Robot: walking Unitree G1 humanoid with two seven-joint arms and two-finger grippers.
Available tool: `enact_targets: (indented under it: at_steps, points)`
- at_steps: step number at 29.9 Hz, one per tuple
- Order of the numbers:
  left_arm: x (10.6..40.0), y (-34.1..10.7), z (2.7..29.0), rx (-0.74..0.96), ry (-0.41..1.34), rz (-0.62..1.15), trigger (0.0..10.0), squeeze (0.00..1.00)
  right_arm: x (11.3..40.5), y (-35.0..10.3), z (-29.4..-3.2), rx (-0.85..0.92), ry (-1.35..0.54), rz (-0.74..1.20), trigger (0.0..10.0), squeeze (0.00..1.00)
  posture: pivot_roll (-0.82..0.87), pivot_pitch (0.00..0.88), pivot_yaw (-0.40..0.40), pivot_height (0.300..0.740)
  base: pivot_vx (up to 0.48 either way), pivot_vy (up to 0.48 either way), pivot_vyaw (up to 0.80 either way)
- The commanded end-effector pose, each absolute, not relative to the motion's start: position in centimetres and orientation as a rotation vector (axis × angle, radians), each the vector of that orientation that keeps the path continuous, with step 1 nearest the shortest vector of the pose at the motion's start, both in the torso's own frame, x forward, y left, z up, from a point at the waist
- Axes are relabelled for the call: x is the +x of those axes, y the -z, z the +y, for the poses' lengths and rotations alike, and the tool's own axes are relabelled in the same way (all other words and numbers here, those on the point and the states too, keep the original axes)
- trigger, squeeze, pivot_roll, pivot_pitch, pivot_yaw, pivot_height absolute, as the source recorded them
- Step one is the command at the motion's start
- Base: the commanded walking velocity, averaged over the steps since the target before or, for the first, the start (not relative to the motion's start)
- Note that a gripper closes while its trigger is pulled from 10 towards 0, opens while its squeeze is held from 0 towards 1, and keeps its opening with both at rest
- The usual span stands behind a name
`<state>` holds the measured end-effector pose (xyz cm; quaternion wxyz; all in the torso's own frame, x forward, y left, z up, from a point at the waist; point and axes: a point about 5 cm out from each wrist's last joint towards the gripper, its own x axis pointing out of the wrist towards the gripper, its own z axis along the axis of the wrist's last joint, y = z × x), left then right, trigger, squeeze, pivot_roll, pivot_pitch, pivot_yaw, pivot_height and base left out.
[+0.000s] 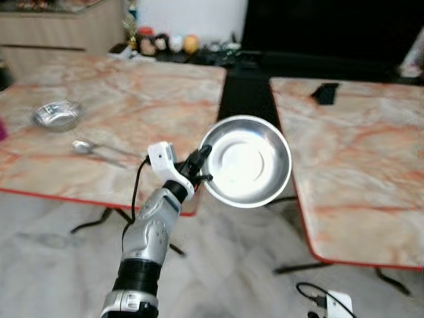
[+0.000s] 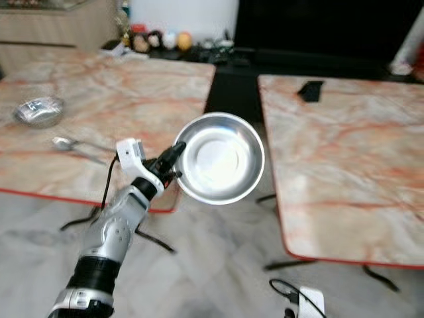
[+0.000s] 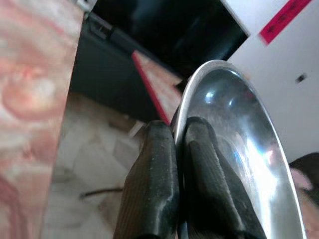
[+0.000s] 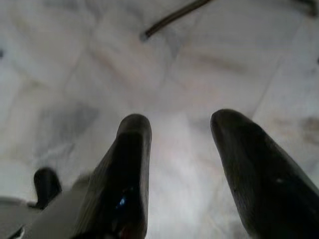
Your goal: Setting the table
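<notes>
My left gripper (image 1: pixel 201 165) is shut on the rim of a shiny steel plate (image 1: pixel 246 161), held up in the air over the gap between two marble tables. The plate tilts so its hollow faces the head camera. In the left wrist view both black fingers (image 3: pixel 162 184) pinch the plate's edge (image 3: pixel 234 129). On the left table (image 1: pixel 132 99) lie a small steel bowl (image 1: pixel 58 114) and a spoon (image 1: pixel 93 150). My right gripper (image 4: pixel 182 164) hangs open over the pale floor, nothing between its fingers.
The right marble table (image 1: pixel 358 152) has a red edge and a small dark object (image 1: pixel 324 93) near its far side. A dark cabinet with a screen (image 1: pixel 318 33) stands behind. Small figures (image 1: pixel 165 43) line the back shelf. A cable and white device (image 1: pixel 331 301) are on my right wrist.
</notes>
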<state>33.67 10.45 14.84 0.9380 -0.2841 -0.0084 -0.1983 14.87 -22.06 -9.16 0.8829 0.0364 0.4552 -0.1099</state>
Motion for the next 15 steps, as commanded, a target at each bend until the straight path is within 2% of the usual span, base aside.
enact_targets:
  at_steps: [1, 15]
  points:
    - [33.80, -15.89, 9.87, -0.582, 0.431, -0.050, 10.0, 0.00, 14.44, 9.27, -22.46, 0.065, 0.234, 0.968, 10.0, 0.00, 0.12, 0.000, -0.048, 0.707, 0.000, -0.480, 0.00]
    - [33.73, -15.84, 10.00, -0.581, 0.420, -0.051, 10.0, 0.00, 14.41, 9.29, -22.47, 0.046, 0.214, 0.978, 10.0, 0.00, 0.13, 0.000, -0.053, 0.707, 0.000, -0.480, 0.00]
